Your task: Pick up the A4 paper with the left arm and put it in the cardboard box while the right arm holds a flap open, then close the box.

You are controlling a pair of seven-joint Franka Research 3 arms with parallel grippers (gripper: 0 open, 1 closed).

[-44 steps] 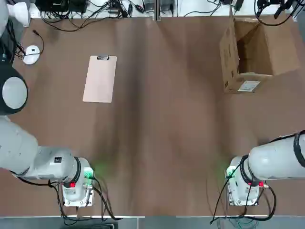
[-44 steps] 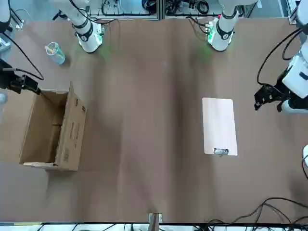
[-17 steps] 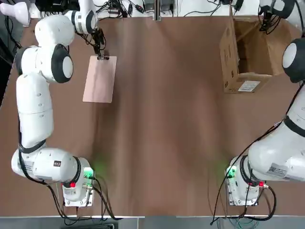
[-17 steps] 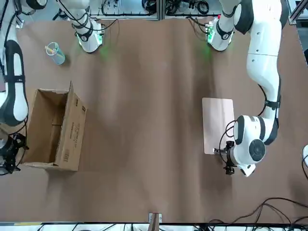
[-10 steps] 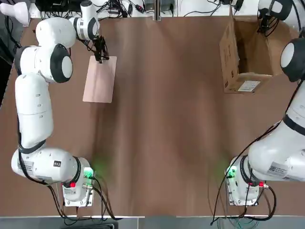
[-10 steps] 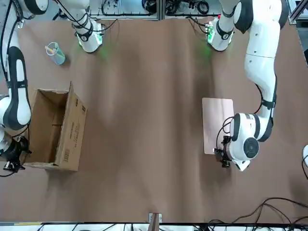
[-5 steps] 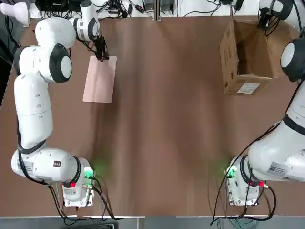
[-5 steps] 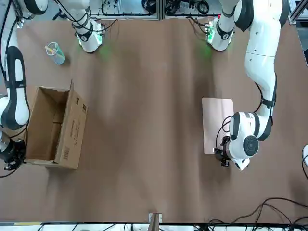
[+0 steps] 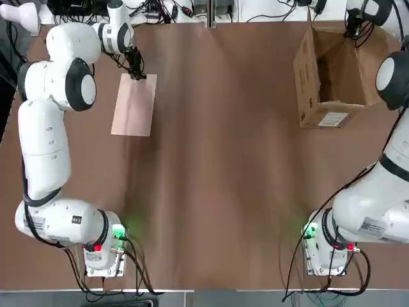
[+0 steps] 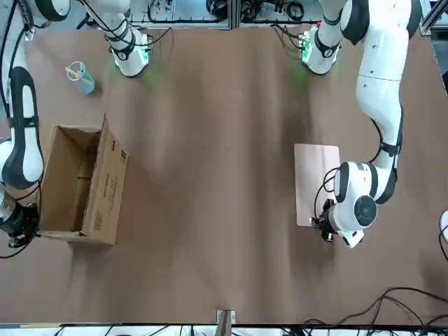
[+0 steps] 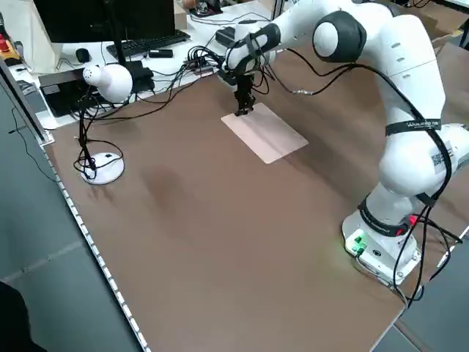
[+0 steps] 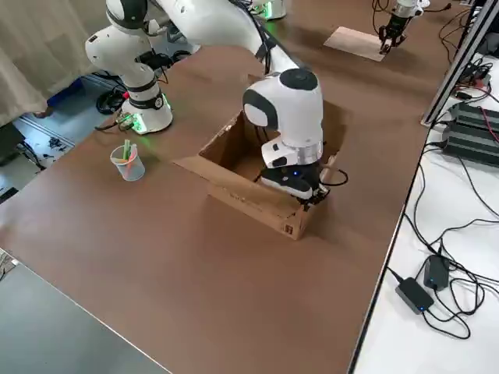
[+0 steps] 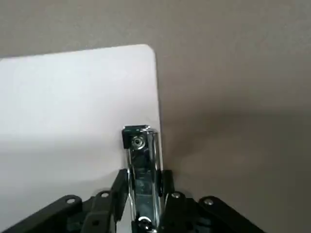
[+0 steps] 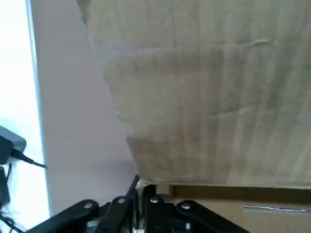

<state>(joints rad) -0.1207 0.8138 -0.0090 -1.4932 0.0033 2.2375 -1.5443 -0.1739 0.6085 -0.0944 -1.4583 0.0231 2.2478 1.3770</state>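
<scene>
left wrist view: the left tool is clamped on the metal clip, with the clipboard stretching toward upper left. in the top view, the clipboard lies flat at upper left, below that tool, long axis near vertical; the left arm is nearer. at upper right, the right tool pinches a flap of the cardboard box.

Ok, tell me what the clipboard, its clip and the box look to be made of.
Clipboard: probably smooth plastic or coated board, given its pale, even face and rounded corner.
Clip: shiny metal, likely plated, judging by bright reflections and rivet-like ends.
Box: matte brown corrugated cardboard; ridges show across its flap.
</scene>
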